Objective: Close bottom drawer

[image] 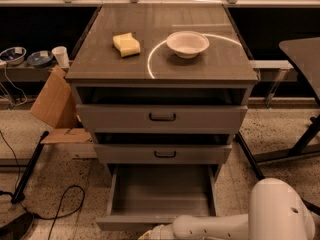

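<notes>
Speckled floor, grey cabinet; counter (100,66) carries sponge (126,44) and bowl (187,43). Bottom drawer (160,194), below counter's front edge, is pulled fully out, not yet closed. Tool (152,232) at drawer's front, open or closed cannot tell; whole push left

Dim warm light, tool (148,233) at bottom edge

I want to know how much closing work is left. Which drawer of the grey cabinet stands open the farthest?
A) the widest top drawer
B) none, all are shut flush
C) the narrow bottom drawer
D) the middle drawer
C: the narrow grey bottom drawer is pulled far out, showing its deep box. The widest grey top drawer front and mid-width grey drawer front stick out far less. The white pincer sits low at the bottom drawer's front edge.
</notes>
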`<action>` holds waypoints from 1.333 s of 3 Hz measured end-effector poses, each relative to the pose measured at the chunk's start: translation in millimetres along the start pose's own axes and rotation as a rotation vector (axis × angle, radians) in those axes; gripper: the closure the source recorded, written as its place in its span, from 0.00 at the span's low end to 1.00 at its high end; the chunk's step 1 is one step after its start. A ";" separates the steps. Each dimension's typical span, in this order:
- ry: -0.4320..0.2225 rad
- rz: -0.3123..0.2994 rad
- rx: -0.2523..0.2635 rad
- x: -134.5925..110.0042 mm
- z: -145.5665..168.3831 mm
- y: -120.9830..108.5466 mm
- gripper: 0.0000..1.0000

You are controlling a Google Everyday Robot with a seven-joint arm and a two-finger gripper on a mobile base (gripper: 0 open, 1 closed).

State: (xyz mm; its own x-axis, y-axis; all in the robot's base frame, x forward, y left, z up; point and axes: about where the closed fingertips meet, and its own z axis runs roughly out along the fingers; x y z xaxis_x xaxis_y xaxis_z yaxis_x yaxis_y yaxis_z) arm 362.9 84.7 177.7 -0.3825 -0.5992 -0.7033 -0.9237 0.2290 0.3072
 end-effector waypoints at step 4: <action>-0.011 -0.002 0.030 -25.5 27.2 -15.2 0.82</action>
State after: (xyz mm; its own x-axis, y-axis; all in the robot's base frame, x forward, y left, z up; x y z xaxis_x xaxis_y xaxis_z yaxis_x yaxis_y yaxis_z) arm 386.0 117.4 173.5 -0.3805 -0.5912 -0.7111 -0.9247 0.2510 0.2862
